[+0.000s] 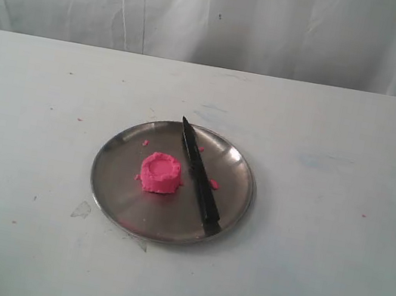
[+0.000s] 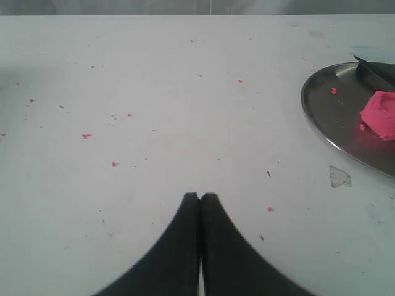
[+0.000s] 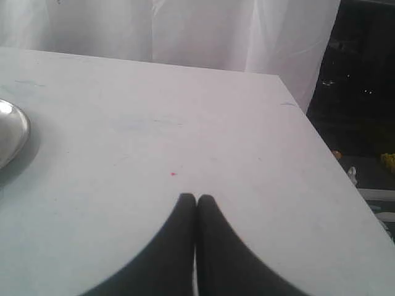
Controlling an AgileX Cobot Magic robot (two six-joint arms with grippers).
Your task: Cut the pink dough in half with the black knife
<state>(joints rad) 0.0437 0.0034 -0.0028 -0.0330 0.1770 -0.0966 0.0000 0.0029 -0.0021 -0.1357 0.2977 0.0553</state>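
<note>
Left gripper [image 2: 200, 198] hangs over bare table [image 1: 335, 241], jaws pressed together w/ nothing in them. Pink dough [image 1: 160, 174] sits whole on steel plate [image 1: 110, 186], left of center. Black knife [image 1: 199, 177] lies just beside it, across plate's right half. Right gripper [image 3: 197, 200]: jaws together, empty.

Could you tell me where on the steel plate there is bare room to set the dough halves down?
The steel plate is bare between the pink dough and its near rim, and along its left side. The right half is crowded: the black knife lies diagonally across it, with pink crumbs beside the blade.
</note>
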